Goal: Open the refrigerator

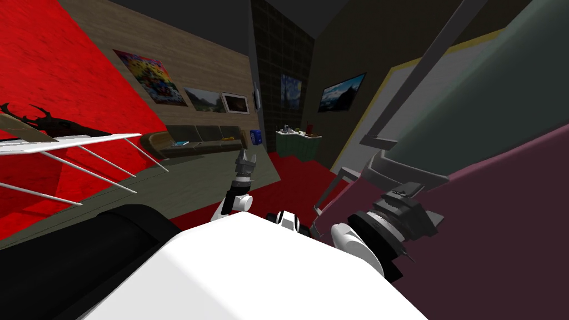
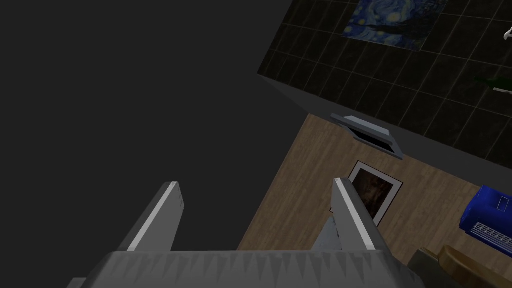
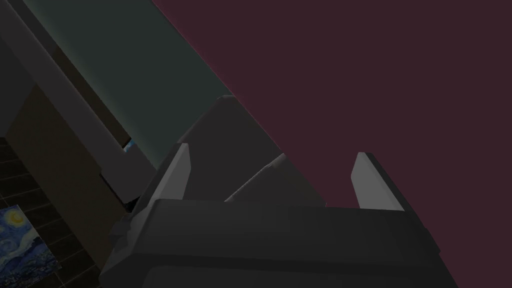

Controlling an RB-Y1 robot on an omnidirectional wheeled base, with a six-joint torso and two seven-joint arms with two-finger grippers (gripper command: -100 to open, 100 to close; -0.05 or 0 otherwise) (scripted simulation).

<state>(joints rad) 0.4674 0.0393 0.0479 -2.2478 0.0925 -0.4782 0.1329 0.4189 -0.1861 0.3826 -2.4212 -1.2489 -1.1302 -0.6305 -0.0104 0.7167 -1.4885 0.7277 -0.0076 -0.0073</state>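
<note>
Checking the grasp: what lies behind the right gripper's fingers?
Behind the open right gripper, a dark grey handle piece against a maroon panel. Its lower part is hidden by the gripper's dark body.

Head view: maroon refrigerator door [image 1: 500, 233] cut off by right and lower-right edges; the green upper door's grey handle bar [image 1: 439, 61] runs out the top. Items on green table [image 1: 297, 145], centre: too small, I cannot identify them.
</note>
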